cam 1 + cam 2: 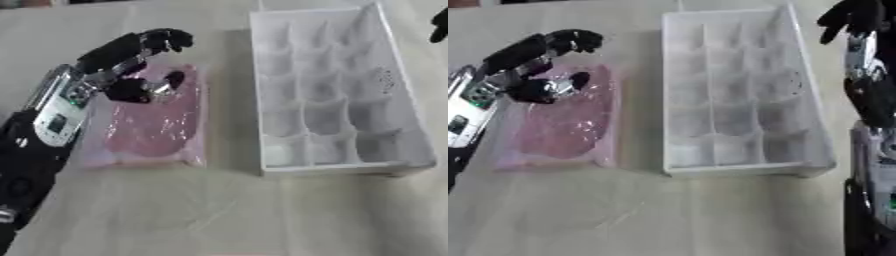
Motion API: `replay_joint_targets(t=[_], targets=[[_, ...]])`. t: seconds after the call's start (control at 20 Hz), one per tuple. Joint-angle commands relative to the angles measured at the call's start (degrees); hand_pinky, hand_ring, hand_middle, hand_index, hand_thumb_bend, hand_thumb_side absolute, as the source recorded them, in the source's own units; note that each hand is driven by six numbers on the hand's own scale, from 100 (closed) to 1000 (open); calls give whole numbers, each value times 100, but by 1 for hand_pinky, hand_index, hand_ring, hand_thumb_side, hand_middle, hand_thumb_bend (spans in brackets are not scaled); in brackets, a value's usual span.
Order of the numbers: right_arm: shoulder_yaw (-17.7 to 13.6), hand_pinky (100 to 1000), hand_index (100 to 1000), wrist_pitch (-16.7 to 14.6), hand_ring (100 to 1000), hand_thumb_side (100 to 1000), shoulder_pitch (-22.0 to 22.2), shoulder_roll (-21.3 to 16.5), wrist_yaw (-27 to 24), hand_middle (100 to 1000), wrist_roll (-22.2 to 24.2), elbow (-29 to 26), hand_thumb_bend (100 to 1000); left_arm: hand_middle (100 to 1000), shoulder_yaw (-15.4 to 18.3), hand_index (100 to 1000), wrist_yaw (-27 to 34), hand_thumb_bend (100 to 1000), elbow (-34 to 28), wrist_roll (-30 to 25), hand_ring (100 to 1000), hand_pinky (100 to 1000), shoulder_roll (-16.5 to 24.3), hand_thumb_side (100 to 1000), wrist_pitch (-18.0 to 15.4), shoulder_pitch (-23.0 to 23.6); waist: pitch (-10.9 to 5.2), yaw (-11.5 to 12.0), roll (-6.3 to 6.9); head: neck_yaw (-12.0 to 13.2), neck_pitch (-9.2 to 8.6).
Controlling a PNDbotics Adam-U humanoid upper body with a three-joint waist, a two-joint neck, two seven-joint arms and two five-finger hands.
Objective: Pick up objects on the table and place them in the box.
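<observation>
Left eye view: the left hand [131, 65] hovers over the far end of the pink plastic packet [156, 120], fingers curled, holding nothing, reaching to grasp; it must close on it. Right eye view: the white compartmented box [737, 167] lies right; the right hand [852, 17] hangs far right, fingers curled, empty.

left hand [540, 62] curled over pink packet [562, 125] | white box [741, 95] beside | right hand [852, 17] raised at far right
</observation>
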Motion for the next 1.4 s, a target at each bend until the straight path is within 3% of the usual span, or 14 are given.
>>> replay_joint_targets(t=[0.05,0.15,0.35,0.5,0.8,1.15,1.2,1.25,1.3,1.35,1.4], targets=[[1,331,680,-1,478,524,-73,-101,-10,656,9,-109,100,928,37,979,-84,189,-52,-192,839,821,196,1000,49,-39,-75,3,-2,-63,0],[1,331,680,-2,478,525,-75,-102,-11,656,8,-109,100,930,38,982,-168,198,-75,-304,842,829,197,1000,81,-22,-72,3,-1,-65,0],[2,331,680,-4,478,525,-80,-105,-11,656,9,-109,100,967,-1,1000,-320,318,-76,-642,894,868,243,1000,106,21,-67,-1,7,-69,0],[4,331,680,-5,478,526,-81,-107,-12,656,13,-109,100,1000,-61,1000,-380,359,34,-1227,952,901,260,1000,148,46,-64,-6,12,-63,0],[-1,331,680,-11,478,527,-89,-113,-10,656,12,-109,100,1000,-36,1000,-133,357,78,-2610,975,943,273,1000,260,51,-50,-5,8,-63,0],[-3,332,680,-17,478,528,-95,-119,-4,656,8,-109,100,1000,22,1000,-75,372,-145,-3230,960,926,323,1000,414,92,-39,2,8,-66,0],[-3,332,680,-17,479,528,-98,-119,-3,656,7,-109,100,1000,31,1000,-106,350,-201,-3261,922,869,325,810,415,107,-38,2,8,-68,0],[-4,332,680,-17,479,528,-100,-119,-2,656,5,-109,100,1000,52,1000,-160,350,-281,-3265,922,869,325,810,414,130,-36,2,7,-70,0],[-5,332,680,-18,479,528,-102,-119,-1,656,3,-109,100,966,77,1000,-223,337,-360,-3244,863,772,325,532,421,154,-35,3,6,-73,0],[-6,332,680,-18,479,528,-104,-119,0,656,1,-109,100,953,116,1000,-325,334,-459,-3161,851,751,327,484,454,180,-33,5,5,-75,0],[-7,332,680,-19,479,528,-104,-120,1,656,0,-109,100,851,149,931,-456,352,-565,-3042,771,611,332,120,497,204,-32,8,3,-77,0]])
